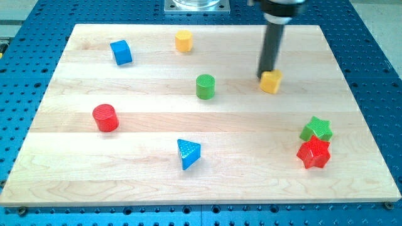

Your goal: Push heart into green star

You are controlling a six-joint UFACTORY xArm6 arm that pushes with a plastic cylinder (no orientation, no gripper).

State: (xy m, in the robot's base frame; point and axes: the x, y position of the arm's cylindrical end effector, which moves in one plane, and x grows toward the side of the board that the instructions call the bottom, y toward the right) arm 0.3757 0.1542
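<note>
With no claw to open or shut, my tip (pixel 267 73) touches the yellow heart's (pixel 271 82) top-left side, so I should push slowly down-right, straight at the green star (pixel 316 129).

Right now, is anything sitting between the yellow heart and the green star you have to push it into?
Nothing visible does. My tip sits at the upper-left edge of the yellow heart, and the board between it and the green star is bare wood. The red star touches the green star on its far, lower side, off that line.
</note>
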